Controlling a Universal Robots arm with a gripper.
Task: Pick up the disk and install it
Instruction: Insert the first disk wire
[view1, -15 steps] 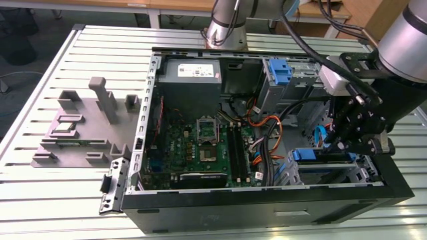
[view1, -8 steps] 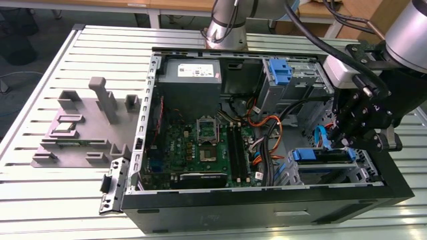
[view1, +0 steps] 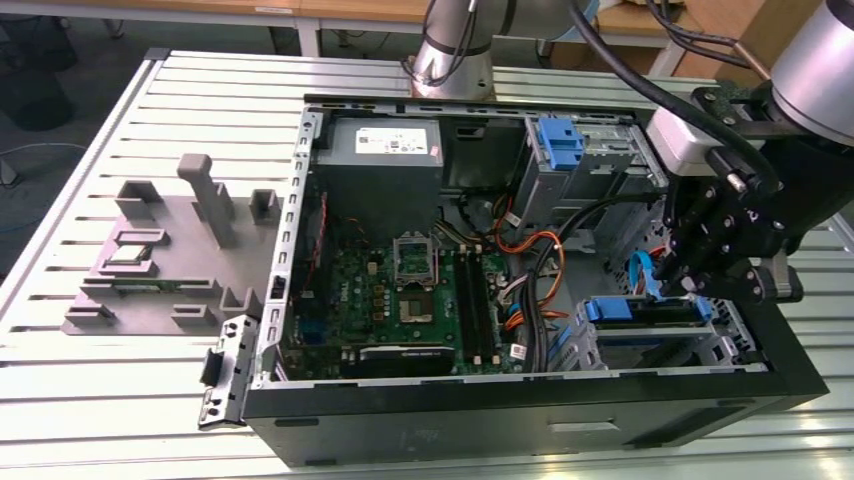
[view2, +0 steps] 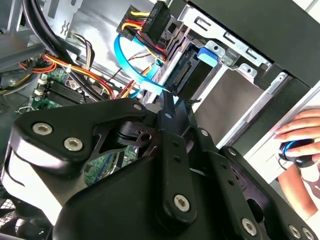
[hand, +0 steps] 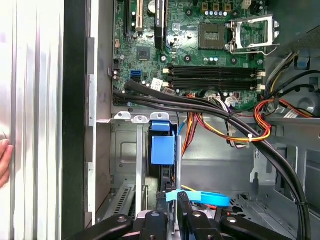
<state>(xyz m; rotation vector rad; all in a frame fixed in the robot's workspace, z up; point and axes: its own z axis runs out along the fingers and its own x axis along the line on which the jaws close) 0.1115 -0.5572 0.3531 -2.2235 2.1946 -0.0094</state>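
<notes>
Going from the exterior view's left to its right: a grey plastic parts tray (view1: 167, 255) lies on the slatted metal table (view1: 80, 380), just beside the open computer case (view1: 534, 420). Inside the case, a grey power supply box (view1: 380, 145) sits at the far edge, above the green motherboard (view1: 400, 300). Past a bundle of orange and black cables (view1: 534, 270) come the drive bays, with an empty blue caddy (view1: 561, 145) in the far one.

The disk (view1: 647, 312) sits in the near bay, by the case's edge at the exterior view's right; its blue carrier bracket and the dark edge of the drive are what show. My gripper (view1: 694, 285) hangs right over it, at the bracket's far edge. In the first wrist view, my two black fingers (hand: 184, 207) stand close together, nearly shut, at a light blue flat cable (hand: 200, 197), with the disk's blue tab (hand: 163, 149) just beyond. I cannot tell whether they grip anything.

In the second wrist view, a person's hand (view2: 300, 137) rests outside the case.
</notes>
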